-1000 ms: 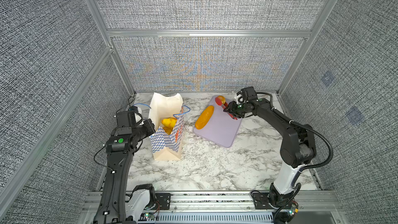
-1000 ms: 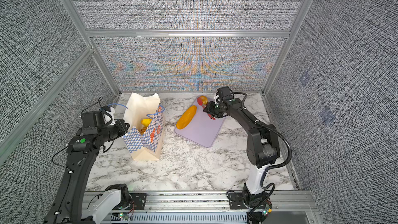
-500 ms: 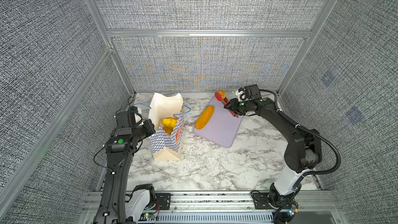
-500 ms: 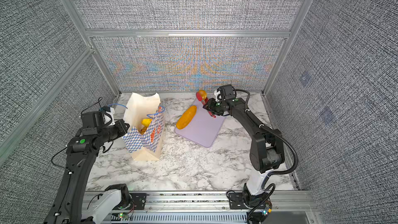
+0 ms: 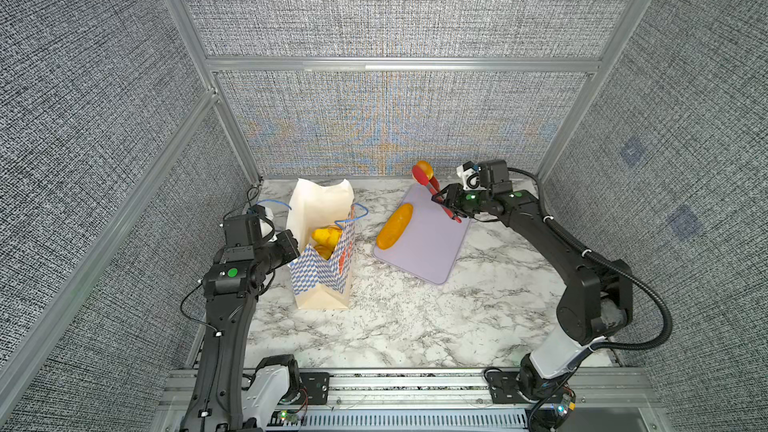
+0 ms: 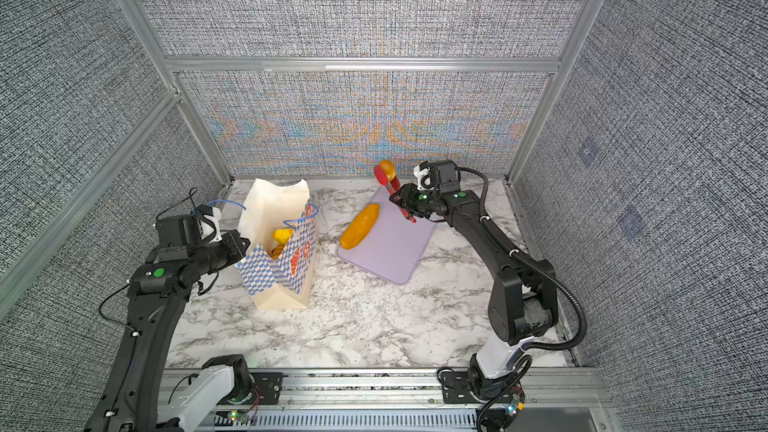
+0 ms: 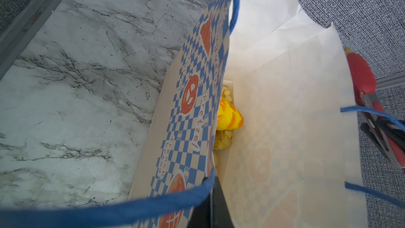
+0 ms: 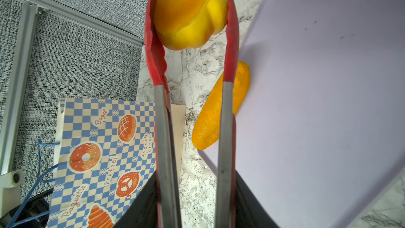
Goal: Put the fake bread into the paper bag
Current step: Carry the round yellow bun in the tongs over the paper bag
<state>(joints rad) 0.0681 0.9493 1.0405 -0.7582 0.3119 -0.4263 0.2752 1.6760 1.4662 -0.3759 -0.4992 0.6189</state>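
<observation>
Right pincer, partly closed, is squeezing red-tipped metal tongs that are clamping a round yellow toy bun ahead of it, aloft. Left pincer, fully closed, is pinching the rim of the tall blue-checkered paper bag, likely spreading its mouth; open air is separating bun from bag.

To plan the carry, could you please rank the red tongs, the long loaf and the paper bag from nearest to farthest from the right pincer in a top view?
1. Red tongs: held in the right pincer.
2. Long loaf: lavender tray's left edge.
3. Paper bag: far left.
</observation>
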